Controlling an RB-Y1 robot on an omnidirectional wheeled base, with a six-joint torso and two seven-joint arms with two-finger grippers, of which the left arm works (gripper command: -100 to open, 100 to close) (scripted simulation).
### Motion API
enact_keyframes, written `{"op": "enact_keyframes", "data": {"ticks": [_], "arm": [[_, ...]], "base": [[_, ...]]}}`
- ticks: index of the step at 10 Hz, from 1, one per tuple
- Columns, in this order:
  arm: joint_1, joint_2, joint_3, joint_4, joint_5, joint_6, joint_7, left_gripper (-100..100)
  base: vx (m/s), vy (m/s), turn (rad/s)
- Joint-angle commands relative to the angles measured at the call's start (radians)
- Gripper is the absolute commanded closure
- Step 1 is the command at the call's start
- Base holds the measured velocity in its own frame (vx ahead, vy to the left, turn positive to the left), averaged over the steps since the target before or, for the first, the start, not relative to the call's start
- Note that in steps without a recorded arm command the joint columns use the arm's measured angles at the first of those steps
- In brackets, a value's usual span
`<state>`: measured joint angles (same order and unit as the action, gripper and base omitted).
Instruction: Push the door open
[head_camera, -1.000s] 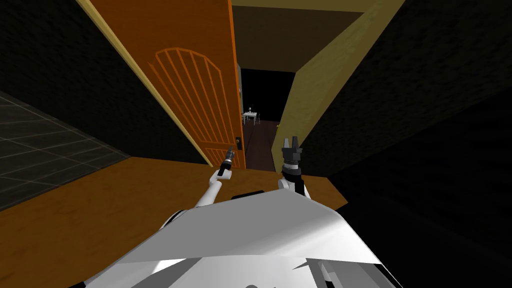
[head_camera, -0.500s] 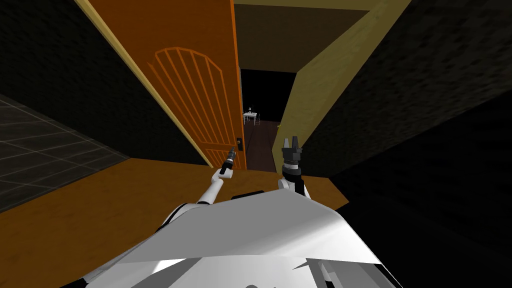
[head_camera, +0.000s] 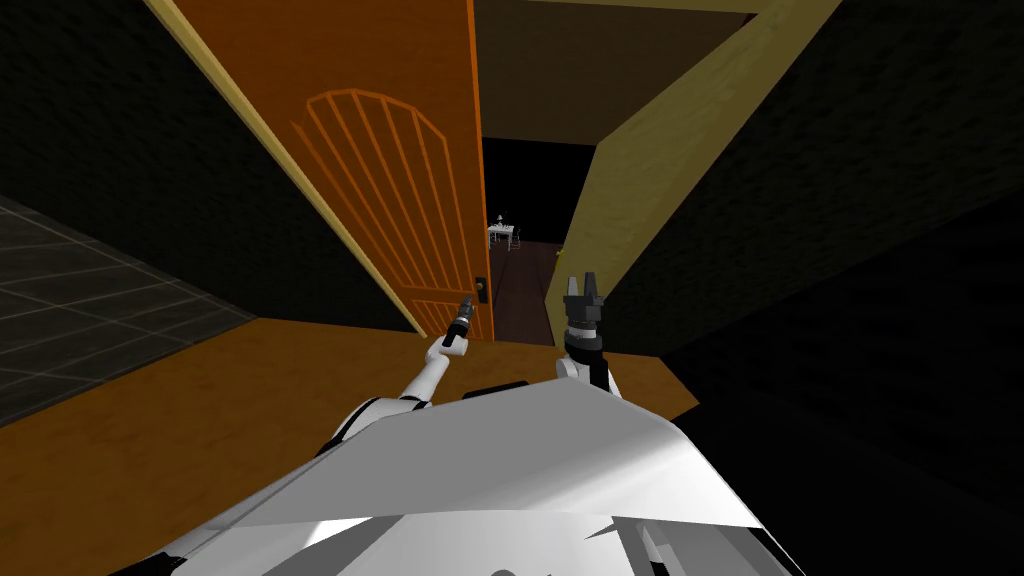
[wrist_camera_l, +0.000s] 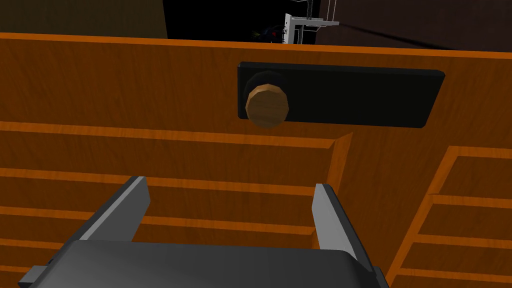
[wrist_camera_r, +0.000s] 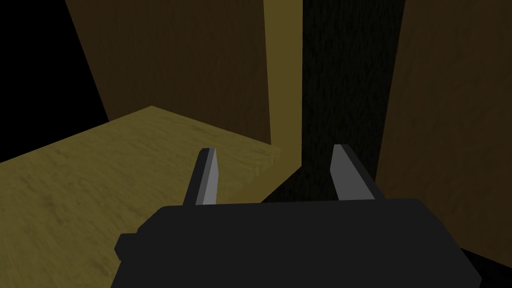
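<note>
An orange panelled door stands partly open, its free edge beside a dark gap. It carries a round brown knob on a black plate. My left gripper reaches to the door's lower panels just below the knob; in the left wrist view it is open, close against the ribbed face with nothing between the fingers. My right gripper is held up in front of the yellowish door frame, open and empty.
Dark walls flank the doorway on both sides. Through the gap lies a dark floor with a small white table far off and a black area behind. Orange-brown floor spreads under me, and dark tiles lie to the left.
My left arm has stretched forward, bringing its gripper nearer the door's edge by the knob. The door looks swung slightly back toward closed. The right arm has kept still.
</note>
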<state>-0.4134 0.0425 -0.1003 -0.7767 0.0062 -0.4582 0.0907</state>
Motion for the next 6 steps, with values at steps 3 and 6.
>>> {"op": "enact_keyframes", "data": {"ticks": [3, 6], "arm": [[-0.040, -0.006, -0.005, 0.067, 0.001, -0.003, 0.009, -100], [-0.050, 0.003, -0.002, 0.087, 0.002, -0.008, 0.008, -100]], "base": [[0.044, 0.028, -0.006], [0.064, 0.013, -0.014]]}}
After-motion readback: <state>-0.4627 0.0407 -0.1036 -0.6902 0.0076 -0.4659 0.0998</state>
